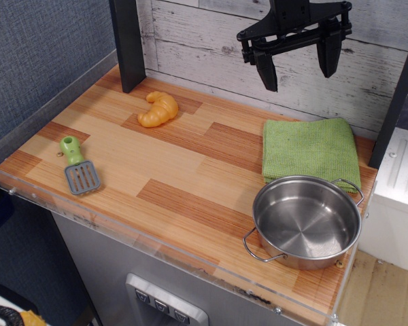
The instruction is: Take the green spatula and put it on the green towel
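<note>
The green spatula (77, 165) lies flat near the table's left front edge, its light-green handle pointing back and its grey slotted blade toward the front. The green towel (310, 151) lies folded at the right back, just behind the steel pot. My gripper (299, 69) hangs high above the table at the back right, over the towel's far edge. Its two black fingers are spread apart and hold nothing. It is far from the spatula.
A steel pot (306, 221) with two handles stands at the right front corner, touching the towel's front edge. An orange croissant (159, 109) lies at the back left. A dark post (128, 44) stands at the back left. A clear rim borders the wooden table (190, 170).
</note>
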Robot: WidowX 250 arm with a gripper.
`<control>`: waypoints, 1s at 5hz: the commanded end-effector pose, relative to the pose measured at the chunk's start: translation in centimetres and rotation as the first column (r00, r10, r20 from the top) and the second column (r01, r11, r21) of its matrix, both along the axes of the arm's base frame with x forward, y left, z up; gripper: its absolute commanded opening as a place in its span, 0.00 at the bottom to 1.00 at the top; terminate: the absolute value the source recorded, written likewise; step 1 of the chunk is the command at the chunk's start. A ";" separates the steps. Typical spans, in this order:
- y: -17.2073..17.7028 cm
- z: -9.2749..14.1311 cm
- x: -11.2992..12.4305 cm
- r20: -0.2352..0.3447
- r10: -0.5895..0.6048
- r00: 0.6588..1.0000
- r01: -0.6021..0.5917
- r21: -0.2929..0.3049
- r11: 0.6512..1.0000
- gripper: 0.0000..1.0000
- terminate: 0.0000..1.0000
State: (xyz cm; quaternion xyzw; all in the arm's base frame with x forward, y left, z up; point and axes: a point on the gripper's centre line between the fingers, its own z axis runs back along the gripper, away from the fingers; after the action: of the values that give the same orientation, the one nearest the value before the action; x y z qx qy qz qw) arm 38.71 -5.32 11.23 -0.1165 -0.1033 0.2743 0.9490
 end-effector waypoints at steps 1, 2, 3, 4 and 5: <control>0.0 0.0 0.0 0.000 0.000 1.000 0.000 0.000 1.000 1.00 0.00; 2.6 -0.2 -0.4 -0.002 0.051 0.999 -0.051 0.019 0.999 1.00 0.00; 5.8 0.3 -1.2 -0.006 0.086 0.996 -0.085 0.086 0.993 1.00 0.00; 8.7 0.4 -2.7 0.005 0.128 0.992 -0.127 0.139 0.982 1.00 0.00; 11.0 -0.1 -4.5 0.016 0.192 0.981 -0.192 0.180 0.965 1.00 0.00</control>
State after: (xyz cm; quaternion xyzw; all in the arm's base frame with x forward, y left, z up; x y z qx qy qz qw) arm 34.00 5.61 9.05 -0.0124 -0.1094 0.3560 0.9280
